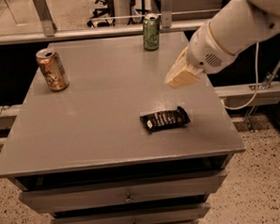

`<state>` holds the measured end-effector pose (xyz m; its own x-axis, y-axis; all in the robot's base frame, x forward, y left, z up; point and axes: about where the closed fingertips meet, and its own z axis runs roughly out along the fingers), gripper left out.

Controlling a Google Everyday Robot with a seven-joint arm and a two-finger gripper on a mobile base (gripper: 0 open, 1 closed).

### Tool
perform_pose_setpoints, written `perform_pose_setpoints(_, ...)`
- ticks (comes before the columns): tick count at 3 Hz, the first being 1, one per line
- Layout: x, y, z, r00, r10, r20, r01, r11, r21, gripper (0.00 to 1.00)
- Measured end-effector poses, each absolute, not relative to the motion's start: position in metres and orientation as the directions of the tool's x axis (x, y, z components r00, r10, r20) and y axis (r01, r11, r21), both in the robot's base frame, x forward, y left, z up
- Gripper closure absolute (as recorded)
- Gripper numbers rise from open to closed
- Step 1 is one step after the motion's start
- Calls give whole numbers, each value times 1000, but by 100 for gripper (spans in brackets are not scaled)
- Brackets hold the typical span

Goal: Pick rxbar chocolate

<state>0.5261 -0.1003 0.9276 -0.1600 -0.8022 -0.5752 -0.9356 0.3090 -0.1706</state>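
Note:
The rxbar chocolate (165, 119), a flat black foil bar with white lettering, lies flat on the grey table top (98, 116) near the front right. My gripper (179, 77) hangs above the table, up and to the right of the bar, and is clear of it. Its cream fingers are pressed together with no gap showing and hold nothing. The white arm (229, 29) reaches in from the upper right.
An orange drink can (52, 69) stands at the table's left back. A green drink can (151, 31) stands at the back edge, centre right. Drawers (125, 197) sit below the table top. A rail and cables run behind and to the right.

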Motion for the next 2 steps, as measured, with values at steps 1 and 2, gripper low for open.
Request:
perform_pose_setpoints(1,533,-104,954,-146,-787,-600,-935,307,-175,100)
perform_pose_setpoints(2,527,-113,949,-155,-784,-600,-938,308,-159,83)
